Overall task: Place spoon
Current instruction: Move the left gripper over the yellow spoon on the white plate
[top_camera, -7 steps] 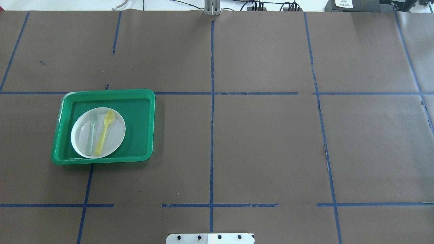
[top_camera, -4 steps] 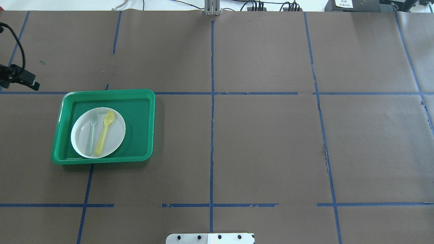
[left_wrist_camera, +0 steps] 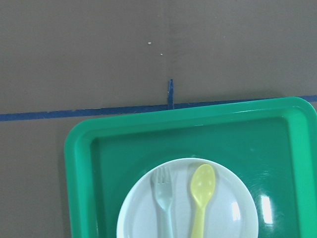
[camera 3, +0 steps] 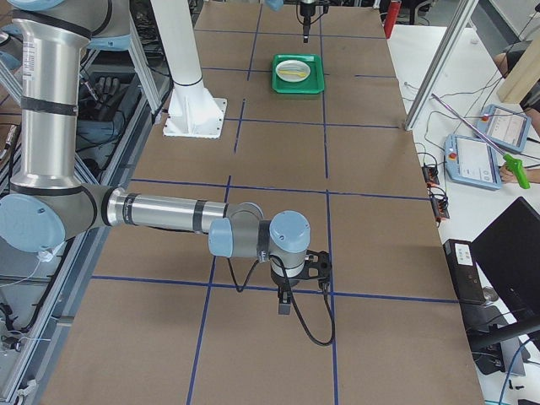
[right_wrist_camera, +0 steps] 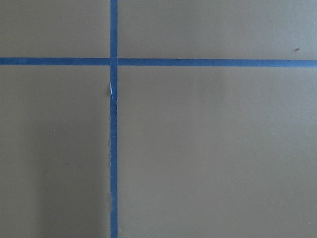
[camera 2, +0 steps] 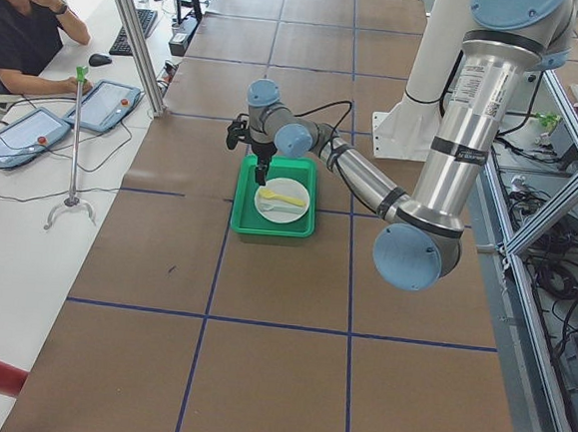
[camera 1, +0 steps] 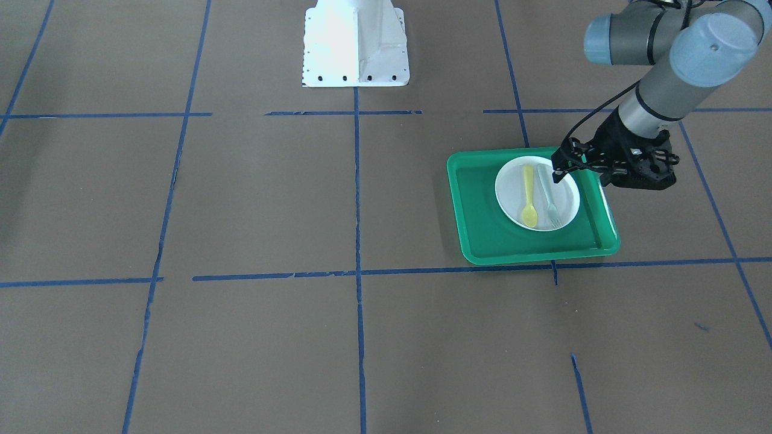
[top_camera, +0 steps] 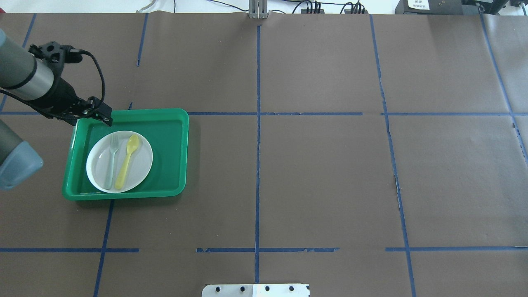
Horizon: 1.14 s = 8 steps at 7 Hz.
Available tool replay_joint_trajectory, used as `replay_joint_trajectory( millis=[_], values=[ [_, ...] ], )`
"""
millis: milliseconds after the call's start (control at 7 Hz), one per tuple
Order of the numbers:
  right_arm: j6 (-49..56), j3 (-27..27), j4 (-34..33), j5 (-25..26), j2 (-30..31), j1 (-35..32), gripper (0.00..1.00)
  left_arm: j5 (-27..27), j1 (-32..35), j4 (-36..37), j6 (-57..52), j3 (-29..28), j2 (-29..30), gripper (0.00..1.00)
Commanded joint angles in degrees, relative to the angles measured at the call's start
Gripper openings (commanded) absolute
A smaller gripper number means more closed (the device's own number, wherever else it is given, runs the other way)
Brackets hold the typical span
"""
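Note:
The yellow spoon (top_camera: 127,161) lies on a white plate (top_camera: 140,167) beside a pale fork (top_camera: 111,161), inside a green tray (top_camera: 169,132). The spoon's bowl points to the table's far side. They also show in the front view, spoon (camera 1: 528,196) and plate (camera 1: 511,188), and in the left wrist view, spoon (left_wrist_camera: 202,198) and tray (left_wrist_camera: 109,163). My left gripper (top_camera: 105,114) hangs above the tray's far left corner and holds nothing; I cannot tell if it is open. It also shows in the front view (camera 1: 558,172). My right gripper (camera 3: 285,305) shows only in the right side view, far from the tray; its state is unclear.
Blue tape lines divide the brown table cover. The white robot base (camera 1: 356,42) stands at the near middle edge. An operator (camera 2: 24,15) sits beyond the table's far side, by tablets.
My left arm has come in from the left edge and moved right, until its gripper hangs over the tray's far left corner. Spoon, fork, plate and tray have not moved.

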<state>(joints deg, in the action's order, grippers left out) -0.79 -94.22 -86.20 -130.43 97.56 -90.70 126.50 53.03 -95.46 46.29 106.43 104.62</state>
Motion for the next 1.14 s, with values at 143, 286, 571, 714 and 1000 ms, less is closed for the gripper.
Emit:
replay_joint_trajectory(
  millis=[143,286,571,714,1000],
  values=[
    [0.0,0.0,0.0,0.0,0.0,0.0,1.0,-6.0,-6.6,-5.0,8.2,-5.2,1.4,1.0],
    [0.0,0.0,0.0,0.0,0.0,0.0,1.0,-6.0,-7.5,-7.8,9.2,-7.4,1.3,1.0],
    [0.0,0.0,0.0,0.0,0.0,0.0,1.0,-6.0,-8.9,-9.0,10.5,-8.7,1.2,0.91],
    [0.0,0.0,0.0,0.0,0.0,0.0,1.0,-6.0,-9.4,-9.0,10.8,-8.8,1.2,0.83],
    [0.0,0.0,0.1,0.0,0.0,0.0,1.0,-6.0,-10.1,-9.1,11.2,-9.3,0.9,0.67]
  ],
)
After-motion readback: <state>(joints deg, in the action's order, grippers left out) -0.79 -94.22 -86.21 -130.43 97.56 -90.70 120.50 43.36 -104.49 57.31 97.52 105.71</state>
